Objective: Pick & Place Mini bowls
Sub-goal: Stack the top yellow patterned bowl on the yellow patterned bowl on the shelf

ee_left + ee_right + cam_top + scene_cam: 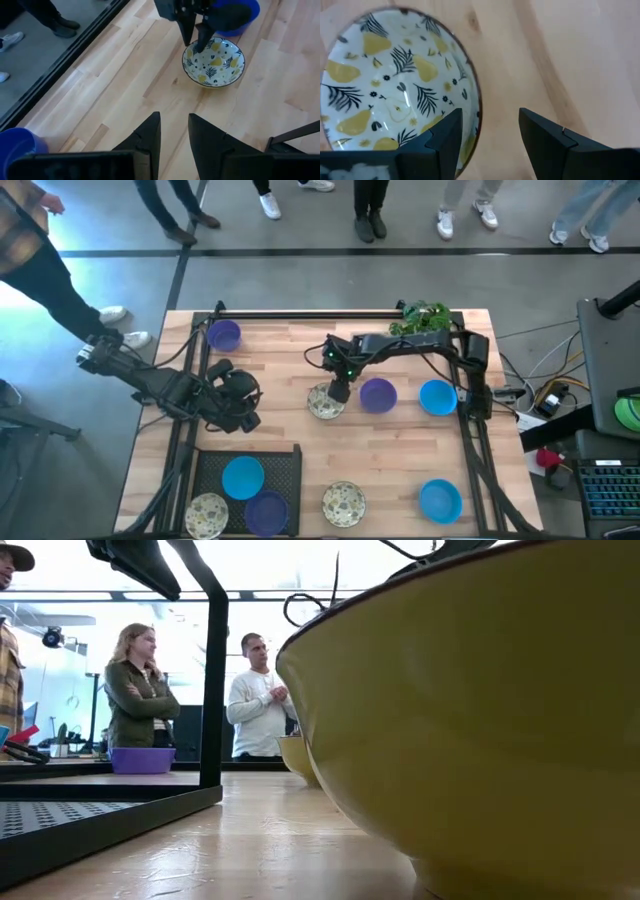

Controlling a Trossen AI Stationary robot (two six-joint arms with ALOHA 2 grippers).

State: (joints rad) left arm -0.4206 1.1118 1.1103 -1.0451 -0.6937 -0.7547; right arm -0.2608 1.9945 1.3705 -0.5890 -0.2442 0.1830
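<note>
A cream bowl with a yellow pear and leaf pattern [324, 403] stands on its base mid-table; it also shows in the left wrist view [214, 63] and the right wrist view [395, 90]. My right gripper [338, 390] is open and points down over this bowl's right rim, one finger inside [445, 137] and one outside [545, 142]. My left gripper [243, 408] hovers left of the bowl, open a little and empty [174, 127]. A purple bowl [377, 394] and a blue bowl [437, 396] stand to the right of the cream one. My right gripper straddles the cream bowl's rim [478, 112] from above, one finger inside the hollow and one outside. The bowl sits flat on the table. I cannot tell whether either finger touches it.
A black tray [290, 465] at the near left holds a blue, a purple and a cream bowl. A cream bowl [343, 502] and a blue bowl [440, 500] stand near the front edge, a purple bowl [224, 335] at the far left, a green plant [425, 318] at the far right. People stand beyond the table.
</note>
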